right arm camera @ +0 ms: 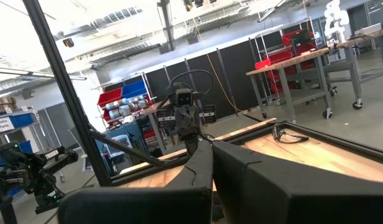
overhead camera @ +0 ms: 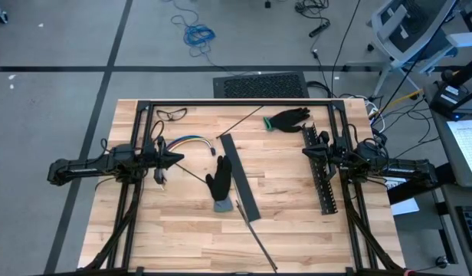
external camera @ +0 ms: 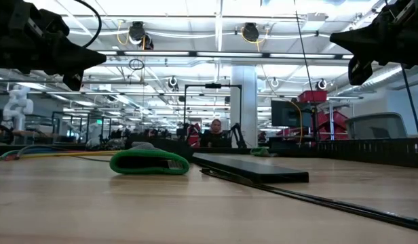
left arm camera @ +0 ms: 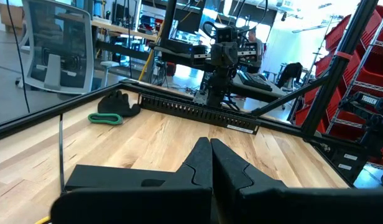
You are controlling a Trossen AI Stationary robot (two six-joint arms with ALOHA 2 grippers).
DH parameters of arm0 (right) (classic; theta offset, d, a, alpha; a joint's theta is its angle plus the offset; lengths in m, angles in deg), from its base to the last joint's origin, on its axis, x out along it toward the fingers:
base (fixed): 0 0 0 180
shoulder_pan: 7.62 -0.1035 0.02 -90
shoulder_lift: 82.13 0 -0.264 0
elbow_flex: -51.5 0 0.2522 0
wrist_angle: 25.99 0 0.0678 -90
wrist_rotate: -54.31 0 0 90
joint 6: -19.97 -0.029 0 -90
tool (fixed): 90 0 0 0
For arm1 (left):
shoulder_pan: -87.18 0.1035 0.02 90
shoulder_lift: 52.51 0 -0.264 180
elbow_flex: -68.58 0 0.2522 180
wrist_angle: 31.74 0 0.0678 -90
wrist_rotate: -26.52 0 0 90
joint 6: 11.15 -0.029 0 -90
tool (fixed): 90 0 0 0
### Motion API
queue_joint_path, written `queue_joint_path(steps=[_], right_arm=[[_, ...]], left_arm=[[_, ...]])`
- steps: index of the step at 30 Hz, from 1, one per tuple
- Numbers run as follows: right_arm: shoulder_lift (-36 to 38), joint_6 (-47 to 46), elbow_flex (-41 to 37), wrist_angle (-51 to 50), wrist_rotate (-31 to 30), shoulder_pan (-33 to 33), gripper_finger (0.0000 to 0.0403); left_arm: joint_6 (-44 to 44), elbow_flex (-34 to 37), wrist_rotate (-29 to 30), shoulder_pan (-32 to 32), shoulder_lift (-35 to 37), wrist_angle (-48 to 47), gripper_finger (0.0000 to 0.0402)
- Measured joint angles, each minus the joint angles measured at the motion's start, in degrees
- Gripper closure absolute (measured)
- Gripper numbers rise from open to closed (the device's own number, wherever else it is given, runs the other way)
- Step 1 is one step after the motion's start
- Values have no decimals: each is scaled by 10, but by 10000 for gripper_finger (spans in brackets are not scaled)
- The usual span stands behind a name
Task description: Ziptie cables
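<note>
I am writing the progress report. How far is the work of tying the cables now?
Nothing looks done: the cables lie loose on the table, with no tie visible on them. Nothing is in hand: the left gripper and right gripper are shut and empty, raised above the wood. Picking up, bundling and tying remain.

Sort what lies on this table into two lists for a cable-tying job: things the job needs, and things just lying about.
For the job:
- cables, the multicoloured bundle by the left gripper

Lying about:
- black gloves, one mid-table, one at the far edge
- flat black strip
- black slotted strip
- safety glasses
</note>
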Motion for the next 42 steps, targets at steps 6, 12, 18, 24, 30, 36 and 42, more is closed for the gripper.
queue_joint_path(steps=[6, 12, 18, 24, 30, 36, 42], right_arm=[[0, 0, 0, 0, 0, 0, 403], [0, 0, 0, 0, 0, 0, 403], [0, 0, 0, 0, 0, 0, 403], [0, 0, 0, 0, 0, 0, 403], [0, 0, 0, 0, 0, 0, 403], [0, 0, 0, 1, 0, 0, 403], [0, 9, 0, 10, 0, 0, 403]], left_arm=[[0, 0, 0, 0, 0, 0, 401], [0, 0, 0, 0, 0, 0, 401], [0, 0, 0, 0, 0, 0, 401], [0, 0, 0, 0, 0, 0, 401], [0, 0, 0, 0, 0, 0, 401], [0, 0, 0, 0, 0, 0, 401], [0, 0, 0, 0, 0, 0, 401]])
